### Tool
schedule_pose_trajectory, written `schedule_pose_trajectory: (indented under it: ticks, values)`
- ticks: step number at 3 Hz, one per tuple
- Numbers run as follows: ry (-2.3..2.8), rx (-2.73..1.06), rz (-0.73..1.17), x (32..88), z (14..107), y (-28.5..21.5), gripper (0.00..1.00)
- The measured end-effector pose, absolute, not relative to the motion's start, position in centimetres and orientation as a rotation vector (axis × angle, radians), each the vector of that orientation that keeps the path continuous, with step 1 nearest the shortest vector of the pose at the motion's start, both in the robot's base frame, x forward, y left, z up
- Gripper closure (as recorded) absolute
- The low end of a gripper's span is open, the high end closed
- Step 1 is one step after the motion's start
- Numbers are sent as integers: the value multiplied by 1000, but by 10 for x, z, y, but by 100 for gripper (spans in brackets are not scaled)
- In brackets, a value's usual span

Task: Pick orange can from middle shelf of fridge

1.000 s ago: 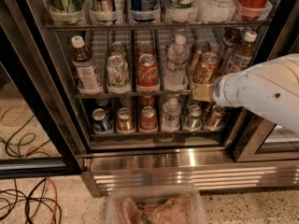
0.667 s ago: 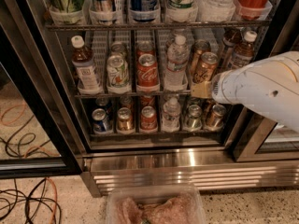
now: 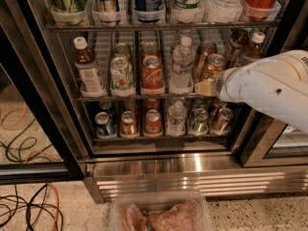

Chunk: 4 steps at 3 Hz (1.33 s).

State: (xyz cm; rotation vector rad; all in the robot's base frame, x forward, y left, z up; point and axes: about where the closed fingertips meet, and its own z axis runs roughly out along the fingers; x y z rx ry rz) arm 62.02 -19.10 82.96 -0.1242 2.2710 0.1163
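The fridge [image 3: 192, 174] stands open in front of me, its wire shelves full of drinks. The orange can [image 3: 213, 65] stands upright at the front of a lane on the right side of the middle shelf [image 3: 103, 98], with another copper can behind it. My gripper [image 3: 205, 86] is at the end of the white arm that comes in from the right. It sits right in front of the orange can's lower part, at the shelf's front edge. The arm hides the can's base and any contact between gripper and can.
On the middle shelf a water bottle [image 3: 182, 64], a red Coca-Cola can [image 3: 152, 73], a white-and-green can [image 3: 121, 73] and a brown bottle [image 3: 87, 66] stand to the left. A black door frame [image 3: 43, 105] is at left. Cables [image 3: 24, 206] lie on the floor. A clear container [image 3: 159, 214] is below.
The gripper has moved slightly up and to the left, closer to the orange can. The cans and bottles have not moved.
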Motion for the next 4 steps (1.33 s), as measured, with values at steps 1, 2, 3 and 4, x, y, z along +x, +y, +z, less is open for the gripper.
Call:
schedule_pose_trajectory:
  ticks: [1, 2, 3, 4]
  values:
    - [2253, -114, 118, 631, 829, -191, 34]
    - [2227, -108, 110, 642, 833, -193, 34]
    - [2194, -99, 114, 653, 839, -193, 37]
    - [2169, -86, 123, 661, 843, -194, 37]
